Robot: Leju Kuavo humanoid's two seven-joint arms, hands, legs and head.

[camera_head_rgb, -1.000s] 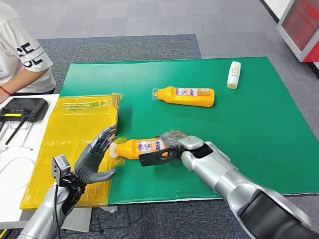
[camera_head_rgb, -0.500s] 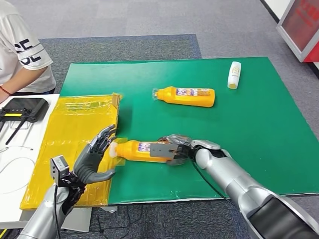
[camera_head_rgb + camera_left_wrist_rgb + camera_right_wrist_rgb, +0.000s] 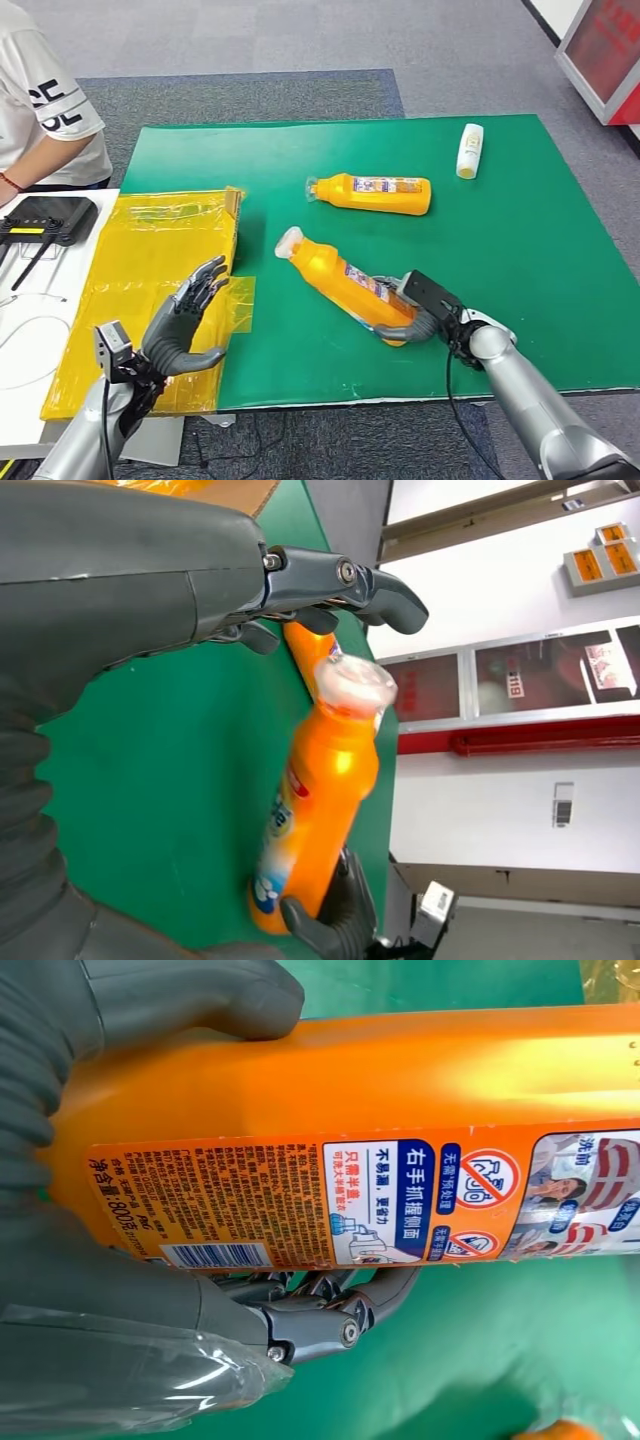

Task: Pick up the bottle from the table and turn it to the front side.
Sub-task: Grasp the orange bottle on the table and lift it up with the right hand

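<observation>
The right hand (image 3: 411, 315) grips the base end of an orange bottle (image 3: 343, 280) at centre frame in the head view, its fingers wrapped around the body and the capped neck angled toward the upper left above the green mat (image 3: 528, 230). Whether the base end is touching the mat cannot be told. In the right wrist view the thumb (image 3: 189, 1000) presses one side of the bottle while the darker fingers (image 3: 332, 1310) curl under the label, whose side with barcode and small print faces the camera. The left hand (image 3: 185, 320) hovers at lower left over yellow sheeting (image 3: 143, 260), fingers spread and holding nothing.

A second orange bottle (image 3: 373, 193) lies on its side higher on the mat, and a small white bottle (image 3: 469, 150) lies near the mat's upper right corner. A person's sleeve (image 3: 45, 90) shows at upper left, beside a black device (image 3: 45, 215).

The bottle looks like stiff, glossy plastic, probably smooth enough to slip as it rolls. Held by its base, the long body likely levers against the fingers; a hold nearer mid-body, on the label, would seem steadier for turning.
</observation>
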